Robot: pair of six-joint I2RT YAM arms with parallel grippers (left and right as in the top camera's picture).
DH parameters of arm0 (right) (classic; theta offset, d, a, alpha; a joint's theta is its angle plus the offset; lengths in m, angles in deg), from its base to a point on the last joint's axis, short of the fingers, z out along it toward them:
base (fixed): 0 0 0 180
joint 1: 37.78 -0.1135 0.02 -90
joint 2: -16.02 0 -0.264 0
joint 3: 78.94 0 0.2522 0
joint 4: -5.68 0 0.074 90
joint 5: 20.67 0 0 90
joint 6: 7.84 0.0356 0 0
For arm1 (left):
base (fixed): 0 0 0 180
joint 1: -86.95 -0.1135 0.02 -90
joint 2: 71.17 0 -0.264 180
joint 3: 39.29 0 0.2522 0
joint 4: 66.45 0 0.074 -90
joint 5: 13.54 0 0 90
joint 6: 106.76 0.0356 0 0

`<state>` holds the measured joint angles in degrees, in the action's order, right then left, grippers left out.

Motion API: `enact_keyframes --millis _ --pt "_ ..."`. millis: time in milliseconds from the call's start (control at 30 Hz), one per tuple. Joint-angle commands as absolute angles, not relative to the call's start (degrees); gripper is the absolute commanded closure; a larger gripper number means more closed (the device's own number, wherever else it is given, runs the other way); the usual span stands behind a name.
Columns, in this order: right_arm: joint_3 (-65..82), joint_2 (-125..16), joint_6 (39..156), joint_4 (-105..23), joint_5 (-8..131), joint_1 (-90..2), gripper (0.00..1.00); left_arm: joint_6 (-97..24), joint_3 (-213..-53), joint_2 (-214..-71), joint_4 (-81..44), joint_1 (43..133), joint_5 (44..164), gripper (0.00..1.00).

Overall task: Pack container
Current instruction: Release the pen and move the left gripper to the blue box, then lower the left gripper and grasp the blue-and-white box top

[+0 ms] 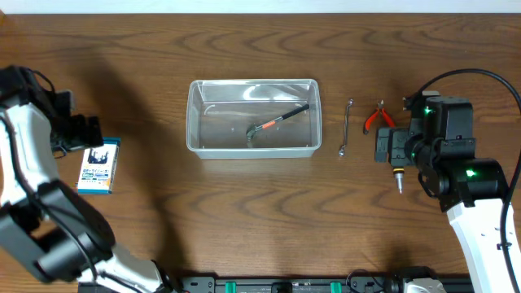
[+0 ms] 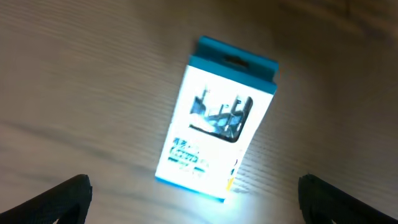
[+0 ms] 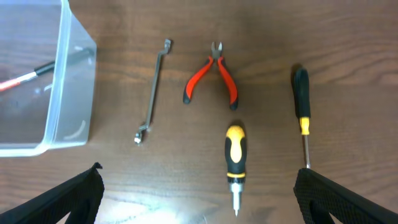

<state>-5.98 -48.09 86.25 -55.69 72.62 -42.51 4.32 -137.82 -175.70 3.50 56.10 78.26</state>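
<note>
While the overhead camera is taking in the whole table point(image 1: 260, 236), one clear container point(image 1: 192, 122) is sitting at its middle, long side running left to right, with one hammer point(image 1: 277, 124) lying slantwise inside. One wrench point(image 1: 345, 128) is lying just right of the container and one pair of red pliers point(image 1: 376, 119) beyond it. The right arm point(image 1: 456, 155) is hanging over that patch, leaving only a screwdriver tip point(image 1: 399, 181) showing, and the left arm point(image 1: 32, 155) is reaching over one blue-and-white card box point(image 1: 99, 166), well to the left of the container. Through the left wrist camera, the left claw point(image 2: 199, 200) is standing wide open and empty, its fingers point(image 2: 59, 200) flanking the card box's near end, the box's length pointing away and tilting slightly. Through the right wrist camera, the right claw point(image 3: 205, 199) is likewise gaping and holding nothing. A stubby screwdriver point(image 3: 235, 155) is lying just ahead between its fingers and a slim screwdriver point(image 3: 301, 106) to the right, making two. The container is lying off to this claw's left, only a corner showing. By my judgement, the right arm is sitting nearer the container, and all four loose tools are lying lengthwise away from its claw, so it is facing across their handles.
</note>
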Motion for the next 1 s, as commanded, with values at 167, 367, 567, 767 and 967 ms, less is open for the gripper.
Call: enact_keyframes --millis 167,367,567,767,967 --pt "-4.6 -48.2 85.8 -54.3 73.0 -42.2 0.01 14.4 -137.4 -183.7 1.9 56.2 80.3 0.02" --pt "-4.6 -48.2 85.7 -53.4 73.0 -42.2 0.01 17.5 -137.4 -187.2 1.2 56.1 80.2 0.02" --pt "-4.6 -48.2 85.7 -52.2 73.0 -42.2 0.01 18.6 -137.4 -190.0 0.0 56.1 79.6 0.02" --pt "-4.6 -48.2 85.7 -50.9 73.0 -42.2 0.01 18.6 -137.4 -191.7 -1.0 56.1 78.1 0.02" --pt "-4.6 -48.2 85.7 -50.8 73.0 -42.2 0.01 18.5 -137.4 -191.7 -1.8 56.1 75.4 0.02"
